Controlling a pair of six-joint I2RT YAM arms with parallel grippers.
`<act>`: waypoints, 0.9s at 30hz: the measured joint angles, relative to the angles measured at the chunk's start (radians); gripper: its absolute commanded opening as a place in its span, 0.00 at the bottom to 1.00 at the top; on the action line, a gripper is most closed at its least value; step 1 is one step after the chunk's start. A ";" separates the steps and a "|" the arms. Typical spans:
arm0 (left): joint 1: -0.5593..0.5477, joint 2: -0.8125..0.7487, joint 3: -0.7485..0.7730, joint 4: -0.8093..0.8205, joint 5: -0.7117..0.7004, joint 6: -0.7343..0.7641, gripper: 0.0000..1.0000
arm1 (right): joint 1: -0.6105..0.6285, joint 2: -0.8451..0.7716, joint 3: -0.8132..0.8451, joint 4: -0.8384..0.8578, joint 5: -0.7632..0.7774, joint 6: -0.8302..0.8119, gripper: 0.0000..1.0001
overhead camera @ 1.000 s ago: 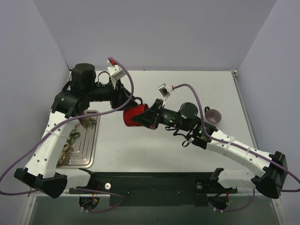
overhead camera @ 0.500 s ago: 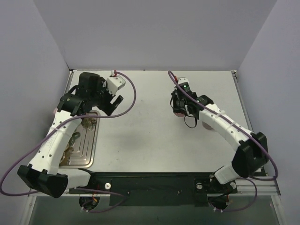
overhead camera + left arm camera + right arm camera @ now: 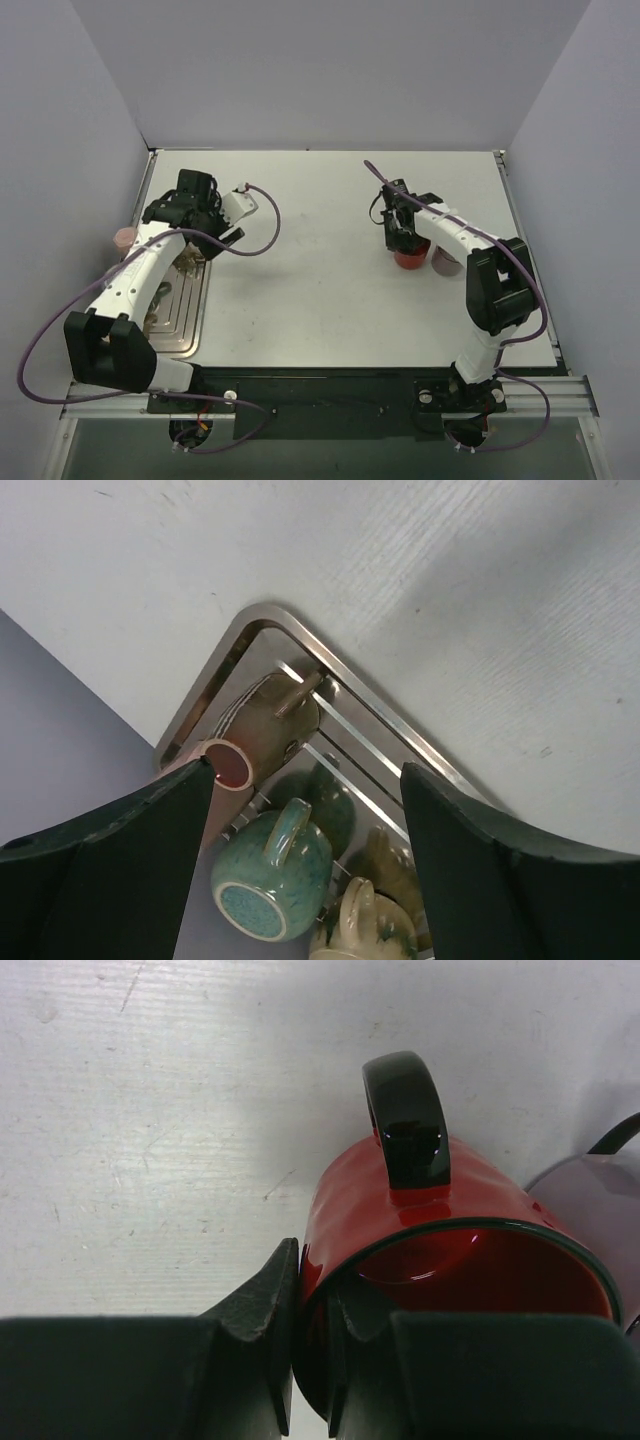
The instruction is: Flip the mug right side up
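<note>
**Mug mouth-up: letting go is the risky bit**

Red mug point(image 3: 420, 1220) is right of centre on the bench point(image 3: 320, 290), mouth up; can't tell if its base is fully down. Right claw point(image 3: 312, 1282) pinches the mug wall, one finger inside, one outside. If it lets go w/ the base tilted, or drags the rim on exit, the mug could tip. Lilac cup point(image 3: 590, 1185) sits just right of it, easy to knock. At left, the left claw point(image 3: 308, 775) is spread wide and empty over the rack point(image 3: 262, 616) w/ a teal mug point(image 3: 270, 875); not in the way.
</note>
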 measured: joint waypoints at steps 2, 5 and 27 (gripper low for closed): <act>0.018 0.032 -0.031 0.016 -0.007 0.061 0.80 | -0.013 0.002 0.000 -0.002 -0.005 0.000 0.15; 0.035 0.077 -0.095 0.034 -0.008 0.174 0.79 | -0.026 0.002 -0.002 0.005 -0.013 0.004 0.41; 0.102 0.414 -0.113 0.230 -0.152 0.625 0.49 | 0.058 -0.278 -0.058 -0.008 0.005 -0.005 0.61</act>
